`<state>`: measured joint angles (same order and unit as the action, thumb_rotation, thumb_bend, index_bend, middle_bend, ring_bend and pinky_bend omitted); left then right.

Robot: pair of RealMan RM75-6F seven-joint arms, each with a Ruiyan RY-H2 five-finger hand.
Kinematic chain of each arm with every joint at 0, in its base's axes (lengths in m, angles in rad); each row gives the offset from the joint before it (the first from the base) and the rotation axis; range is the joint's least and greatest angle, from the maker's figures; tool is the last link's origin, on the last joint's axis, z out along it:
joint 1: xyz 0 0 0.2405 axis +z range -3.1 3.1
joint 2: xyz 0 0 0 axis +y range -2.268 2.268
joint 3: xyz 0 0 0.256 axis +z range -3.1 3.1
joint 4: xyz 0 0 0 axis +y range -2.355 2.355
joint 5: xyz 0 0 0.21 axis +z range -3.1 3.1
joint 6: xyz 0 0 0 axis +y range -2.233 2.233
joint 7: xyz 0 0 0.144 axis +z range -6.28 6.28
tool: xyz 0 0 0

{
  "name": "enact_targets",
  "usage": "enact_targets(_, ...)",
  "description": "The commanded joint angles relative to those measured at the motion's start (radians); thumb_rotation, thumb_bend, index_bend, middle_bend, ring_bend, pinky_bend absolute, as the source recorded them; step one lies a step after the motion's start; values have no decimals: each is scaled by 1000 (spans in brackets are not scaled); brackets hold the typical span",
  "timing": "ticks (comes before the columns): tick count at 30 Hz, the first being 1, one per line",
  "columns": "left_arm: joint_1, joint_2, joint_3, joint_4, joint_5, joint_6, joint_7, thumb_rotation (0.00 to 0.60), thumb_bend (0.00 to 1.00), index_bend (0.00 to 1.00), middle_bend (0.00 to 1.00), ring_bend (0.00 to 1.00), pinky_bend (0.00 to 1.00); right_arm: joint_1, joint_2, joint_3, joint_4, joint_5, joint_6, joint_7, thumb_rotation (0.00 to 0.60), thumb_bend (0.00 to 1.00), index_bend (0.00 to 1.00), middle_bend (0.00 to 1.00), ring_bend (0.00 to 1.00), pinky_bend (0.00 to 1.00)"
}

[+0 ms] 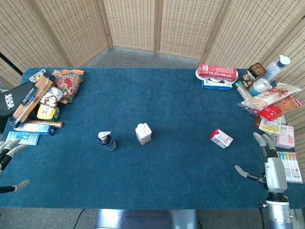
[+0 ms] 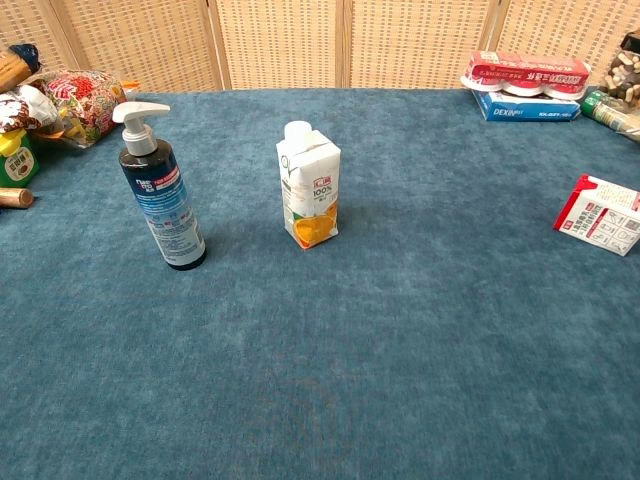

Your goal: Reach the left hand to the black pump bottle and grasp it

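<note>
The black pump bottle (image 1: 106, 141) (image 2: 160, 195) stands upright on the blue table, with a white pump head and a blue label. My left hand (image 1: 9, 155) shows only at the far left edge of the head view, fingers spread and empty, well to the left of the bottle. At the lower right of the head view my right hand (image 1: 268, 162) is held open above the table with nothing in it. Neither hand appears in the chest view.
A small juice carton (image 1: 143, 133) (image 2: 309, 195) stands just right of the bottle. A red-and-white box (image 1: 221, 138) (image 2: 602, 214) lies further right. Snack packs and boxes (image 1: 45, 98) crowd the left edge, groceries (image 1: 259, 90) the right back corner.
</note>
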<state>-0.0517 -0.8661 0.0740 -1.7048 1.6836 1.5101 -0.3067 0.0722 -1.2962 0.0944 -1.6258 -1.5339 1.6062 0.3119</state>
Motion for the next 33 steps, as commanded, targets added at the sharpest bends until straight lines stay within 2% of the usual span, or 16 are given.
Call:
enact_targets(1, -3, -3, 1, 4, 1, -3, 0, 600, 0, 155, 0, 0, 0, 0, 0, 0, -1, -2, -1, 0, 600, 0, 0, 0, 0, 0)
enact_targets(7, -13, -15, -2, 11, -10, -21, -3, 600, 0, 155, 0, 0, 0, -1, -2, 3, -2, -1, -7, 3, 600, 0, 0, 0, 0, 0)
enact_targets(12, -39, -48, -6, 24, -43, -84, -18, 600, 0, 156, 0, 0, 0, 0, 2, 15, -6, 11, -11, 23, 600, 0, 0, 0, 0, 0)
enact_targets(15, -58, -122, -29, 78, -64, -97, -90, 600, 0, 128, 0, 0, 0, 0, 5, 17, -7, 16, -15, 30, 600, 0, 0, 0, 0, 0)
enact_targets(18, -72, -229, -53, 188, -73, -89, -211, 600, 0, 68, 0, 0, 0, 0, 6, 14, -4, 15, -22, 41, 600, 0, 0, 0, 0, 0)
enact_targets(25, -89, -471, -97, 438, -97, -53, -391, 600, 0, 68, 0, 0, 0, -1, 10, 9, -9, 2, -25, 52, 600, 0, 0, 0, 0, 0)
enact_targets(28, -106, -535, -95, 486, -95, -72, -404, 600, 0, 68, 0, 0, 0, -1, 9, 8, -12, 0, -28, 50, 600, 0, 0, 0, 0, 0)
enact_targets(33, -145, -590, -105, 480, -107, -123, -389, 600, 0, 72, 0, 0, 0, -1, 9, 5, -12, -3, -31, 51, 600, 0, 0, 0, 0, 0)
